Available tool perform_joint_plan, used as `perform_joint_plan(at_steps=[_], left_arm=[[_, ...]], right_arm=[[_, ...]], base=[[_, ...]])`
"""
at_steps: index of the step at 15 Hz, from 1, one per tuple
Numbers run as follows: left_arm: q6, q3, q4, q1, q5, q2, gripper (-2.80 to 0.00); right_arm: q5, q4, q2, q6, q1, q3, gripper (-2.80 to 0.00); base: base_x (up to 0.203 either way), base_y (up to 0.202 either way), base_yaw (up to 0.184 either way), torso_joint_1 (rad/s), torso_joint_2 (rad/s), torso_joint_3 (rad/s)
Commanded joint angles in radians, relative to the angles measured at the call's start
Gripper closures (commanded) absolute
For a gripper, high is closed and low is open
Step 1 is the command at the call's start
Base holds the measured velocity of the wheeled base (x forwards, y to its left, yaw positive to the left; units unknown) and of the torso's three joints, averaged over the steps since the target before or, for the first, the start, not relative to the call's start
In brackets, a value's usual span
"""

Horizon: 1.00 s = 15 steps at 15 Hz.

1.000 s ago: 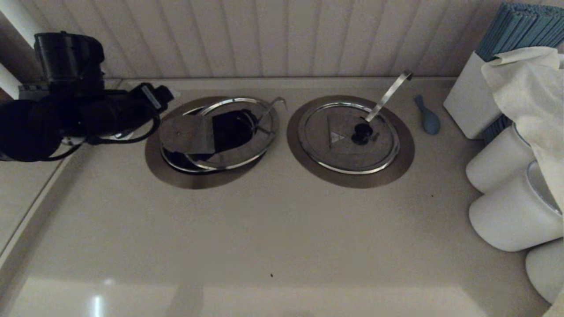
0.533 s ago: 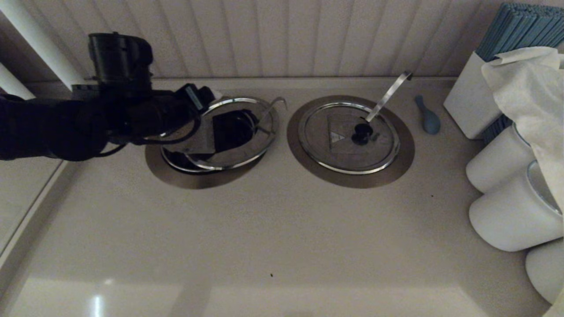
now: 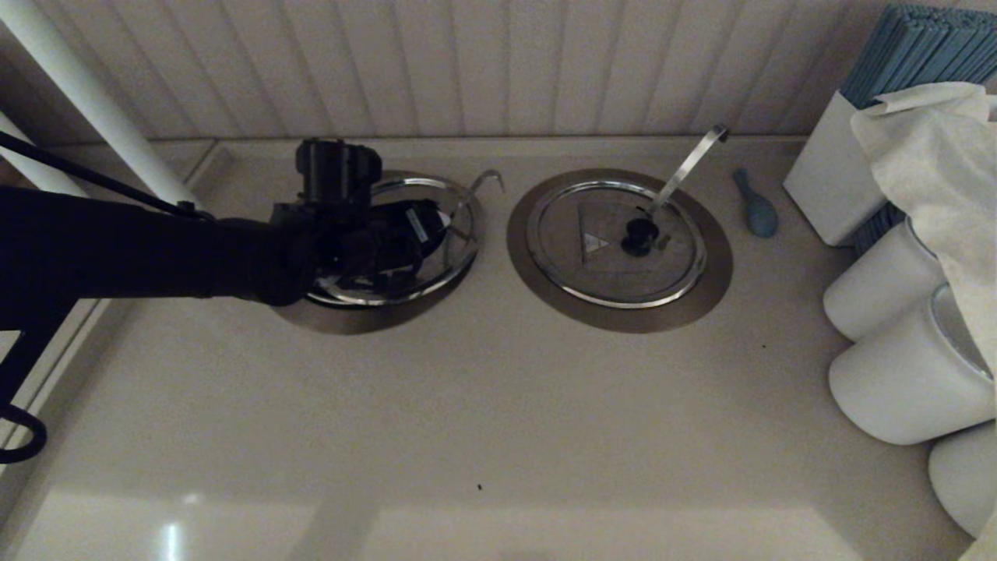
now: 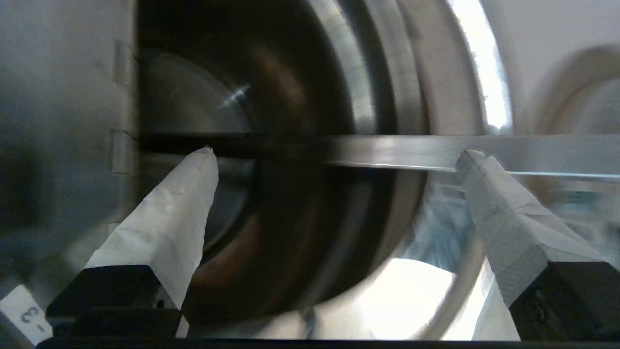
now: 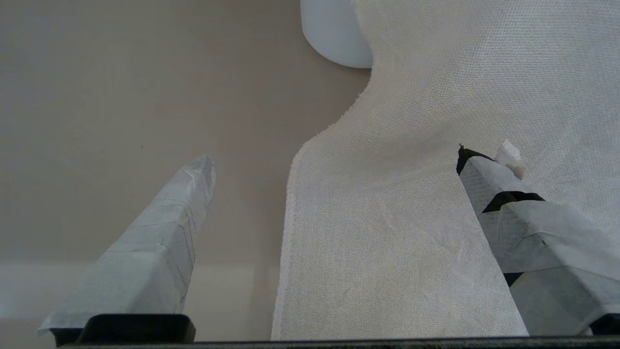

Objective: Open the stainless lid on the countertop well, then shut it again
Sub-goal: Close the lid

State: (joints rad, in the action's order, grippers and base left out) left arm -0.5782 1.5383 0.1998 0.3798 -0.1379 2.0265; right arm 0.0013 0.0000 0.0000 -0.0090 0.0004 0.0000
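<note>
The stainless lid (image 3: 440, 265) lies on the left countertop well, inside its bronze-brown ring (image 3: 350, 318). The thin hooked rod (image 3: 487, 181) pokes up at the lid's far right. My left gripper (image 3: 424, 226) hovers low over the lid's opening and hides the folding flap in the head view. In the left wrist view the left gripper (image 4: 337, 154) is open, with the dark well (image 4: 290, 97) between its fingers and the rod (image 4: 387, 151) crossing just beyond the tips. The grey flap (image 4: 63, 97) shows beside one finger. My right gripper (image 5: 334, 157) is open over a white cloth (image 5: 411, 218), out of the head view.
The twin lid (image 3: 592, 273) with black knob (image 3: 640, 234) and flat strip handle (image 3: 689, 167) sits closed to the right. A blue spoon (image 3: 755, 206), a white box (image 3: 829, 175), white canisters (image 3: 896, 382) and a draped cloth (image 3: 942, 156) crowd the right side.
My left arm has swung right from the counter's left edge and now sits over the left well, covering the folded-back flap and the dark opening.
</note>
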Motion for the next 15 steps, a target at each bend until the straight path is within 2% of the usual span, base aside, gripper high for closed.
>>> perform_joint_plan(at_steps=[1,6,8,15], left_arm=[[0.001,-0.004,0.001,-0.002,-0.002,0.023,-2.80],[0.016,-0.018,-0.010,-0.010,-0.018,-0.031,-2.80],[0.060,-0.047,-0.006,-0.013,-0.027,-0.046,-2.80],[0.064,-0.071,-0.045,-0.035,-0.037,-0.046,-2.80]], right_arm=[[0.000,0.000,0.000,0.000,0.001,0.000,-2.80],[0.000,0.001,0.000,0.000,0.000,0.000,-2.80],[0.000,0.001,0.000,0.000,0.000,0.000,-2.80],[0.000,0.000,0.000,0.000,0.001,0.000,-2.80]], base=[[0.000,0.000,0.000,0.000,0.00,0.000],[0.000,0.000,0.000,0.000,0.00,0.000],[0.000,0.000,0.000,0.000,0.00,0.000],[0.000,0.000,0.000,0.000,0.00,0.000]])
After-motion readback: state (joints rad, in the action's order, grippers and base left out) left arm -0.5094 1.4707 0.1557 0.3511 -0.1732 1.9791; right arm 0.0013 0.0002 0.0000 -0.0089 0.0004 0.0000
